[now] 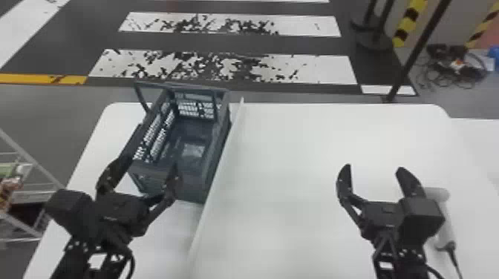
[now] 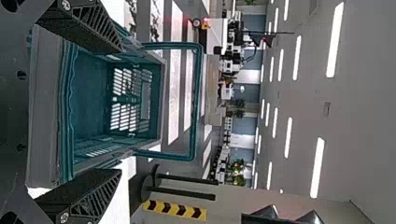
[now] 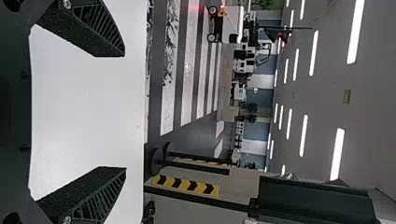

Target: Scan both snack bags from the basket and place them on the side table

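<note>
The blue-grey basket (image 1: 219, 148) stands on the left part of the white table, a pale patch on its floor. My left gripper (image 1: 156, 157) is open at the basket's near left corner, one finger outside its left side and the other over its near end. In the left wrist view, the basket (image 2: 46, 107) shows beyond the open left gripper (image 2: 122, 109). My right gripper (image 1: 375, 172) is parked open above the right part of the table. Beside it lies a white handheld scanner (image 1: 443, 215) with a black cable. Bare tabletop lies behind the open right gripper (image 3: 125, 111).
A raised white strip (image 1: 219, 170) runs along the basket's right side. Beyond the table's left edge, a metal rack (image 1: 33, 196) holds colourful packages (image 1: 9, 189). The basket's handle (image 1: 141, 97) leans out over its far left corner. A dark pole (image 1: 412, 55) stands behind the table.
</note>
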You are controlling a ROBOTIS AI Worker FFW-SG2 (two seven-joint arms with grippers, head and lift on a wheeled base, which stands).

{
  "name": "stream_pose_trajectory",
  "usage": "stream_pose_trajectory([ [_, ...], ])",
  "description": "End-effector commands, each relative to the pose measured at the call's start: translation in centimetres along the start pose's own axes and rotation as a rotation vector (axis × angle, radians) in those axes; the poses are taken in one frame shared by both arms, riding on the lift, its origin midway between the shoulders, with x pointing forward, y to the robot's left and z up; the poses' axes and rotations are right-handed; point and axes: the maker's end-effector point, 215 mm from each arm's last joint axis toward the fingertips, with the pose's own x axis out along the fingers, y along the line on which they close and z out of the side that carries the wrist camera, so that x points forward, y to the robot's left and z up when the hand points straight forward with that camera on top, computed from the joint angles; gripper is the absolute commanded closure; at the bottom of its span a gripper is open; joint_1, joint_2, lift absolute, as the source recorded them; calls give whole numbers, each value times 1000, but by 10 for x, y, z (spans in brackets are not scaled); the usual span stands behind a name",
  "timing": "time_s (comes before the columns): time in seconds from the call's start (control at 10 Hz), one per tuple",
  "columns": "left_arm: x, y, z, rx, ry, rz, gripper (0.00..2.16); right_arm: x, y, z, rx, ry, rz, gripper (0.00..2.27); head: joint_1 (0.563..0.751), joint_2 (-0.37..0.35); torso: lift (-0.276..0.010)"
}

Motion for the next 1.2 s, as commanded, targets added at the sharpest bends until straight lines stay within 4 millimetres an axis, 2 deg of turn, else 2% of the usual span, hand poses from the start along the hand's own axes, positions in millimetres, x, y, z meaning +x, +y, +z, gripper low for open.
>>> stream_pose_trajectory([
  [0.0,-2,-4,3,3,-3,-3,83,-2,1,5,9,-14,1,56,695,1,-75],
  [1.1,-11,-9,-3,-5,30,-7,87,-15,19,1,18,-3,32,56,695,15,-75],
])
